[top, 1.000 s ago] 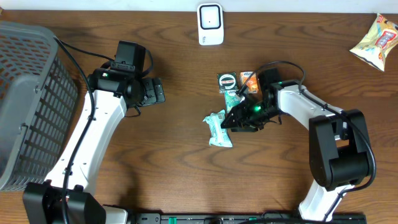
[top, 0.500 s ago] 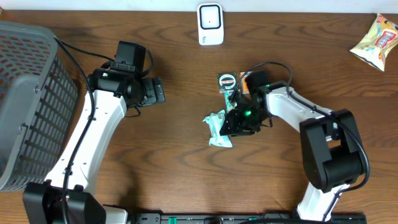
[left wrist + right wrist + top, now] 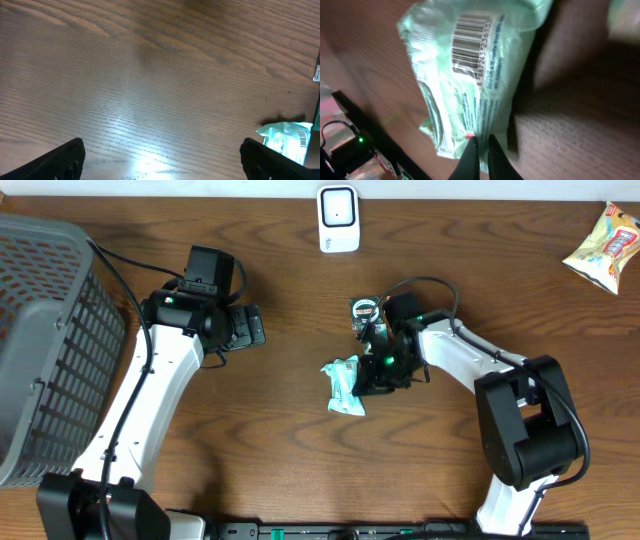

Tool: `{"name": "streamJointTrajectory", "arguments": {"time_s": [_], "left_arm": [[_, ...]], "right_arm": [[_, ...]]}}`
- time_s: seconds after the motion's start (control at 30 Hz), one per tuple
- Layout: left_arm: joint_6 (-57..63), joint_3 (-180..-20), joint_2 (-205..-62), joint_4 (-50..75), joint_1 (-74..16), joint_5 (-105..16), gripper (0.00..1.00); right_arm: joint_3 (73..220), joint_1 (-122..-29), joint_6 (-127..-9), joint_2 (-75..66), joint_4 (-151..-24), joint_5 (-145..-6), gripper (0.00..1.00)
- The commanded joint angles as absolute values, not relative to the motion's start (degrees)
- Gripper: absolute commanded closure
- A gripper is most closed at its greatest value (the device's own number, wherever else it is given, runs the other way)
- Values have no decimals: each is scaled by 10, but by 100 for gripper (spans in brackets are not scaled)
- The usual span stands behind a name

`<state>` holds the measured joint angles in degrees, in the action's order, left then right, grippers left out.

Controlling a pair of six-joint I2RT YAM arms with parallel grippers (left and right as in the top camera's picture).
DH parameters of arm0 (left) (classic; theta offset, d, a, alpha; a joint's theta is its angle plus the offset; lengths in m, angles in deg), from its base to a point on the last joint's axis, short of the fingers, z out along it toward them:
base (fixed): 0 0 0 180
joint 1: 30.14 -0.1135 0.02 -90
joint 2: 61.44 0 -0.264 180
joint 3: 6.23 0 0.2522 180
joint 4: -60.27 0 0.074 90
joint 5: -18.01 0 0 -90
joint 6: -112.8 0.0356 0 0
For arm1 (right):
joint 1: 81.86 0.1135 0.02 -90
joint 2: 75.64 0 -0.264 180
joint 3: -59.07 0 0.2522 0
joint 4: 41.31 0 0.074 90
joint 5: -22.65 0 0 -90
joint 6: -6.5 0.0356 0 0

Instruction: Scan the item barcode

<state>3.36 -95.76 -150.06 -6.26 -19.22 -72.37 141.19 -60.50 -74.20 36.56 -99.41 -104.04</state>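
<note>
Right fingers point(image 3: 495, 157) are pinched shut on the edge of the green packet point(image 3: 345, 385), mid-counter, well short of the scanner point(image 3: 338, 218) at the far edge. The edge grip leaves the barcode point(image 3: 470, 45) uncovered, probably for scanning. Left fingers point(image 3: 60, 160) are wide open, idle.

**Packet pinched, barcode in view**

Your item is a crumpled mint-green packet point(image 3: 345, 385) near the centre of the overhead view. It is well apart from the white scanner point(image 3: 339, 218), which stands at the far edge. From the right wrist you see its black barcode point(image 3: 470, 42) facing the camera, with digits alongside. The right gripper point(image 3: 481, 150) pinches the wrapper's edge.
</note>
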Motion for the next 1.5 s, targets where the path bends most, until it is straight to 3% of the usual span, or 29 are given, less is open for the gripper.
{"name": "streamJointTrajectory", "arguments": {"time_s": [0.0, 0.1, 0.17, 0.23, 0.27, 0.3, 0.37, 0.57, 0.67, 0.77, 0.93, 0.97, 1.23, 1.47], "left_arm": [[37, -961, -1502, -66, -195, -731, 2], [37, -961, -1502, -66, -195, -731, 2], [37, -961, -1502, -66, -195, -731, 2], [37, -961, -1502, -66, -195, -731, 2], [37, -961, -1502, -66, -195, -731, 2], [37, -961, -1502, -66, -195, -731, 2], [37, -961, -1502, -66, -195, -731, 2], [37, -961, -1502, -66, -195, -731, 2], [37, -961, -1502, -66, -195, -731, 2], [37, -961, -1502, -66, -195, -731, 3], [37, -961, -1502, -66, -195, -731, 2], [37, -961, -1502, -66, -195, -731, 2], [37, -961, -1502, -66, -195, -731, 2], [37, -961, -1502, -66, -195, -731, 3]], "right_arm": [[1458, -601, -770, 329, -1002, -1034, 99], [1469, -601, -769, 315, -1004, -1017, 99], [1469, -601, -767, 315, -1016, -1004, 88], [1465, -601, -767, 316, -1034, -991, 58], [1460, -600, -765, 316, -1042, -990, 38], [1454, -600, -757, 316, -1046, -990, 30], [1438, -598, -737, 316, -1044, -990, 23], [1366, -581, -669, 316, -973, -1001, 20], [1323, -570, -635, 316, -900, -1039, 25], [1296, -560, -596, 317, -850, -1039, 40], [1274, -555, -580, 317, -812, -1033, 93], [1274, -557, -580, 316, -812, -1028, 99], [1322, -580, -645, 293, -845, -1026, 99], [1435, -580, -886, 224, -951, -1017, 99]]}}
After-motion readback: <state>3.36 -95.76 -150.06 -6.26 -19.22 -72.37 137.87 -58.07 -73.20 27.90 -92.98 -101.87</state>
